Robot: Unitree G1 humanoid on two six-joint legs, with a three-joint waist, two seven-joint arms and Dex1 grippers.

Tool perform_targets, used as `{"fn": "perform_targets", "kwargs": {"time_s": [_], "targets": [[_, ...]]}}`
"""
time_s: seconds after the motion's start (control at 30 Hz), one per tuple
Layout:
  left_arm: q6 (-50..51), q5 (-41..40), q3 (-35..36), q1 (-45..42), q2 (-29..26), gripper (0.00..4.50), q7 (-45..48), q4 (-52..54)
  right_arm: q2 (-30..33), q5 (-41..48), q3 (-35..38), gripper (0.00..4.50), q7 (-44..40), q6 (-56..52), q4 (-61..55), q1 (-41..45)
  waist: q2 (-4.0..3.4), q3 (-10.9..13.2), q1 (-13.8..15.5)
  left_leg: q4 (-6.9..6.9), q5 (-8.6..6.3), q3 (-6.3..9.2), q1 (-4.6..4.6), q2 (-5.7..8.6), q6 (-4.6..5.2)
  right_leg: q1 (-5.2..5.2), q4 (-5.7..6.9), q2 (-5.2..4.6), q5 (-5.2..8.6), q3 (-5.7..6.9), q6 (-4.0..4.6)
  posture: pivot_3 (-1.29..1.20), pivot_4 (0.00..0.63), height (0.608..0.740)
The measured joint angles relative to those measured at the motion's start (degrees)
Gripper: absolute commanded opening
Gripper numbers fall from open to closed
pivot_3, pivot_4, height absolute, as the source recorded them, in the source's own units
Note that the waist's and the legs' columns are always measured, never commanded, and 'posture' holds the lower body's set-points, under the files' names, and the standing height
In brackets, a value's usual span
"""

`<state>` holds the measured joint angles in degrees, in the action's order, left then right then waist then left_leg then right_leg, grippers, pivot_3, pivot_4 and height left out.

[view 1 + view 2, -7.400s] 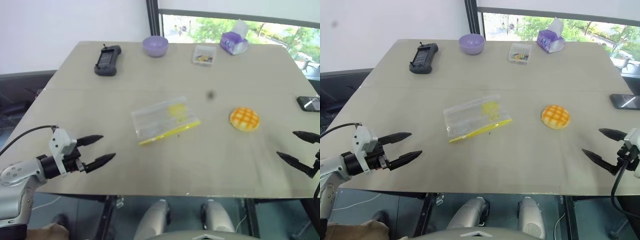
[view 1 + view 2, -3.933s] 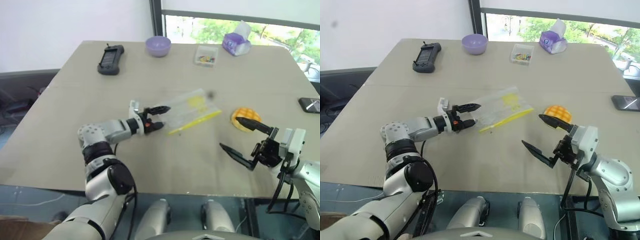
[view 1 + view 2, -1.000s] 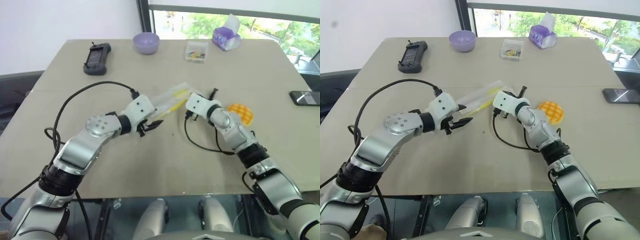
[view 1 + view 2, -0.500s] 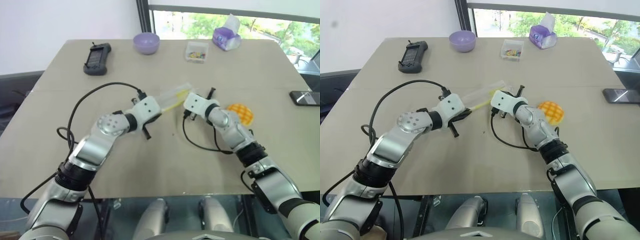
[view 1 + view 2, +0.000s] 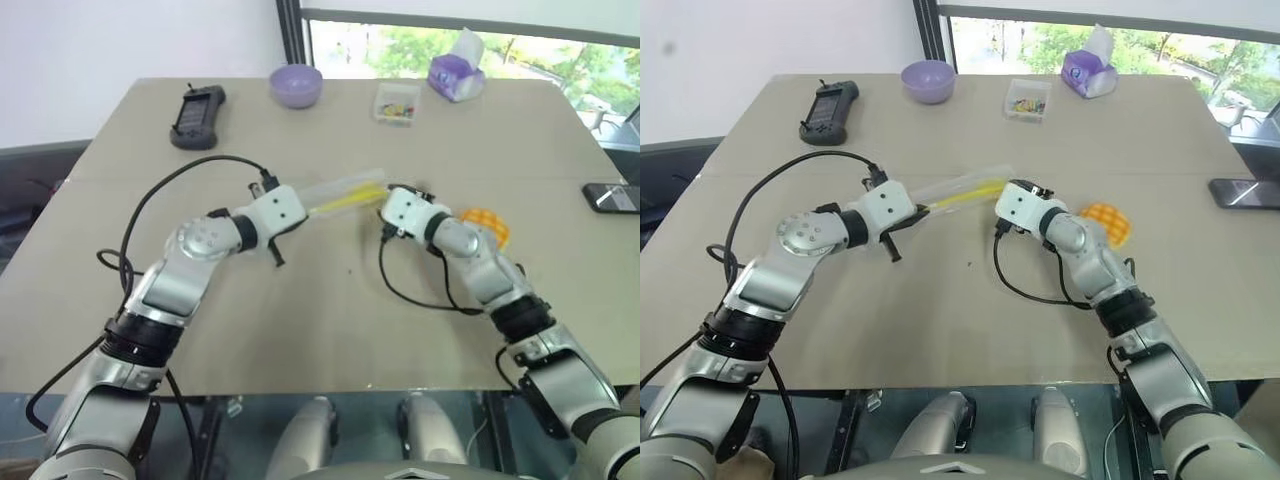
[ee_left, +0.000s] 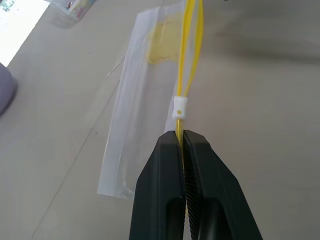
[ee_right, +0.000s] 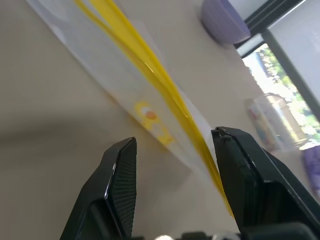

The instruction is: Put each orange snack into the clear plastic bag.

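The clear plastic bag [image 5: 335, 190] is held up by its yellow seal strip [image 6: 189, 60] near mid-table, its far edge resting on the tabletop. My left gripper [image 6: 181, 134] is shut on that strip just behind the white slider [image 6: 179, 106]; the head view shows it at the bag's left end [image 5: 298, 213]. My right gripper [image 7: 175, 137] is open at the bag's right end [image 5: 392, 200], with the strip running just beyond its fingertips, not touching them. The orange snack [image 5: 493, 229] lies on the table to the right, partly behind my right forearm.
Along the far edge stand a black controller [image 5: 196, 104], a purple bowl [image 5: 296, 84], a small clear box [image 5: 399, 103] and a purple tissue pack [image 5: 455, 75]. A phone [image 5: 612, 197] lies at the right edge. Black cables loop from both wrists over the table [image 5: 300, 320].
My left gripper has stayed shut on the seal strip. My right gripper, shut at the bag's end, has opened and drawn back a little.
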<state>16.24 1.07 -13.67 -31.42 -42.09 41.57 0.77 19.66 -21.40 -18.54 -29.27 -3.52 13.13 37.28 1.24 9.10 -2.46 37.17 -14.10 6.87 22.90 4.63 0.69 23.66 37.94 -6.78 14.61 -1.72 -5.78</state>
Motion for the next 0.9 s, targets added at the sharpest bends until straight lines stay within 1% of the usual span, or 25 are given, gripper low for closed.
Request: {"fn": "perform_targets", "kwargs": {"time_s": [0.13, 0.27, 0.43, 0.63, 0.9], "targets": [[-3.4, 1.6, 0.0, -0.6, 0.1, 0.0, 0.7, -2.0, 0.7, 4.1, 1.8, 2.69, -3.8, -4.0, -7.4, -2.2, 0.0, 0.0, -0.1, 0.03, 0.0, 0.0, -0.01, -0.02, 0.0, 0.0, 0.05, 0.02, 0.0, 0.01, 0.0, 0.0, 0.15, 0.74], [-7.2, 3.4, 0.0, -0.9, 0.1, 0.0, 1.2, -2.5, -0.2, 4.9, 2.5, 2.69, -3.8, -6.3, -11.1, -1.6, 0.0, 0.0, -0.1, 0.04, 0.0, 0.02, -0.01, -0.02, 0.0, 0.0, 0.06, 0.01, 0.0, 0.03, 0.0, 0.0, 0.15, 0.74], [-8.9, 4.4, 0.0, -0.8, 0.8, 0.0, 2.3, -2.5, -2.1, 4.3, 1.4, 2.69, -2.6, -6.6, -10.8, 0.5, 0.0, 0.0, 0.0, 0.05, 0.0, 0.02, 0.0, -0.01, 0.0, 0.0, 0.06, 0.01, 0.0, 0.04, 0.0, 0.0, 0.15, 0.74], [-8.9, 4.7, 0.0, 0.3, 1.0, 0.0, 3.2, -1.8, -3.3, 2.2, -1.4, 2.69, -1.4, -4.8, -6.8, 2.6, 0.0, 0.0, -0.1, 0.05, 0.0, 0.04, 0.01, -0.01, 0.0, 0.0, 0.05, 0.01, 0.0, 0.05, 0.0, 0.0, 0.15, 0.74], [-8.0, 5.5, 0.0, 0.9, 1.0, 0.0, 3.2, -0.3, -2.9, 1.0, -3.0, 2.69, -1.7, -2.4, -5.0, 3.0, 0.0, 0.0, -0.1, 0.05, 0.0, 0.04, 0.01, -0.01, 0.0, 0.0, 0.05, 0.01, 0.0, 0.05, 0.0, 0.0, 0.15, 0.74]]}}
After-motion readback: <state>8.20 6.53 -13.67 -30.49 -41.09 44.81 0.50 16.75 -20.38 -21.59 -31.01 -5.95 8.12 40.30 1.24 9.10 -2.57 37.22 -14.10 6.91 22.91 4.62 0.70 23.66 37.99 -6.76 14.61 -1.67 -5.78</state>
